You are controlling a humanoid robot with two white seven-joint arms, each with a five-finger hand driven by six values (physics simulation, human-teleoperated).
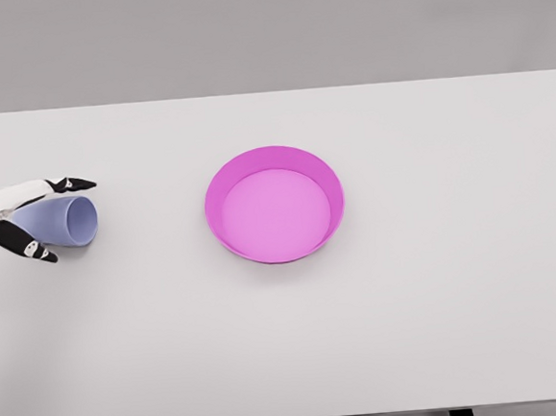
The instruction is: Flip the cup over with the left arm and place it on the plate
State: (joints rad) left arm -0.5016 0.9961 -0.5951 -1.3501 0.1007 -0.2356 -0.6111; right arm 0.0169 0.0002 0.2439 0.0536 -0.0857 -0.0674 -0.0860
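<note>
Head view, the only one there is: the pale blue cup (65, 222) is lying on its side at the far left of the white table (413, 332), open mouth facing right toward the pink plate (274, 204); the left hand (30, 220) comes in from the left edge and is open on either side of it; black-tipped fingers (72, 184) run along the top of the cup and another digit, probably the thumb, sits under the lower side near the base; so the hand is spread round the cup rather than closed on it.

Why the hand is placed like that, my guess: gripping across the body near the base leaves the rim free, so a wrist roll could turn it over without the fingers getting in the way when it's set down.

The plate sits near the middle of the table, well apart from the cup and to its right, nothing in it, raised rim all round; so the carry is not yet done, and that rim is probably the thing to clear on the way in.

Right arm isn't in the picture at all.
</note>
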